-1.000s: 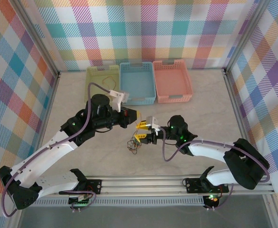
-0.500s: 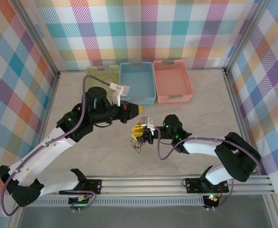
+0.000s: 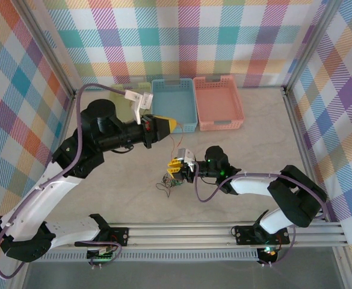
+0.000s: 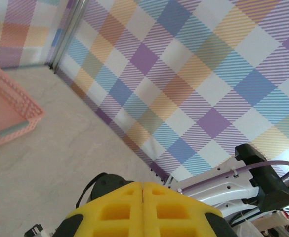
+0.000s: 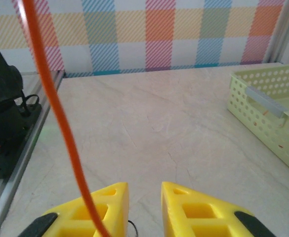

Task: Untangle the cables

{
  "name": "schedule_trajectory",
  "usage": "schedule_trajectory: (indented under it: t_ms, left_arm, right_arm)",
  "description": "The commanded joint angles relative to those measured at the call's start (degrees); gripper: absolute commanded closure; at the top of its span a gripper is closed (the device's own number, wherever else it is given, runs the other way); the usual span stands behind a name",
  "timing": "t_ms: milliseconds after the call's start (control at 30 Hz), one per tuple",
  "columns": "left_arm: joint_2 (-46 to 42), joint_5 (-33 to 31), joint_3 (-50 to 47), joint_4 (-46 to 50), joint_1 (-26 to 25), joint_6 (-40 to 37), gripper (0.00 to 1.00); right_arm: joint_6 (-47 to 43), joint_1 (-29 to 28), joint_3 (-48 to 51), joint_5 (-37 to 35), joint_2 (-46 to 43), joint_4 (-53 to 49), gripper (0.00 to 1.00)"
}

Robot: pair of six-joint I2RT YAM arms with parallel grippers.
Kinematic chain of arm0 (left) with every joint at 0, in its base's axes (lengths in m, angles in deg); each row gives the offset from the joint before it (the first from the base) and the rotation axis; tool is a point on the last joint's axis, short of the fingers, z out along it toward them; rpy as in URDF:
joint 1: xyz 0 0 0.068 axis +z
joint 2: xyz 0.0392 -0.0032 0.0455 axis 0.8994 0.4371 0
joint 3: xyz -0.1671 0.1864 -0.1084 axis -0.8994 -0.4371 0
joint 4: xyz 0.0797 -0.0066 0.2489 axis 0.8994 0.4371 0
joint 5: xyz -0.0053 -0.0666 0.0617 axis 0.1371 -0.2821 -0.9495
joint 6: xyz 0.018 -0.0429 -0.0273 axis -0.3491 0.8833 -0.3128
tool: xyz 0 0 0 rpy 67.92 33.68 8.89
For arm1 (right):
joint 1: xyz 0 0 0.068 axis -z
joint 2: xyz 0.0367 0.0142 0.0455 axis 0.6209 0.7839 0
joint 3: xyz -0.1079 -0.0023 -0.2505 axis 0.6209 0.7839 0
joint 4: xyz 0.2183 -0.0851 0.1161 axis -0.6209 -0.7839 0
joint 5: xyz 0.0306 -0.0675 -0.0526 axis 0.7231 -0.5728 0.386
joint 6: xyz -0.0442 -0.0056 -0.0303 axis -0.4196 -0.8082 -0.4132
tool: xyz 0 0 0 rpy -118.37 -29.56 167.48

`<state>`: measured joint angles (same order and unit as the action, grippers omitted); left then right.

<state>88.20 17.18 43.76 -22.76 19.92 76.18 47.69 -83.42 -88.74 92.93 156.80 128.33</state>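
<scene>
A small tangle of thin cables (image 3: 168,184), dark and orange-red, lies on the table in front of the arms. One orange cable (image 3: 177,144) rises from it to my left gripper (image 3: 168,124), which is lifted near the blue basket. In the left wrist view this gripper (image 4: 143,186) has its yellow fingers pressed together. My right gripper (image 3: 174,168) is held well above the table, over the tangle. In the right wrist view the right gripper (image 5: 144,190) is open with bare table in the gap. The orange cable (image 5: 60,118) crosses in front of its left finger (image 5: 104,202).
Three baskets stand in a row at the back: green (image 3: 123,91) partly behind my left arm, blue (image 3: 173,102), pink (image 3: 218,102). The green basket (image 5: 272,111) is also ahead right of the right wrist. A metal rail (image 3: 224,232) runs along the near edge.
My left gripper has risen and drawn back toward the baskets, pulling the orange cable up out of the tangle. My right gripper has come down a little, over the tangle.
</scene>
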Motion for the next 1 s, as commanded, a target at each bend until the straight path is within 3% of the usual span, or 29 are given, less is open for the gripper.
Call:
schedule_trajectory:
  t_ms: [0, 967]
  left_arm:
    - [-1.24, -1.98, 2.67, 1.6, -0.7, -1.99, 1.0]
    - [6.11, -1.01, 24.02, 4.52, -0.69, 0.19, 1.0]
  right_arm:
    - [-1.8, -0.2, 0.35, -2.6, 0.26, -2.07, 0.75]
    - [-0.88, -0.14, -1.16, -7.53, 1.43, -5.21, 0.75]
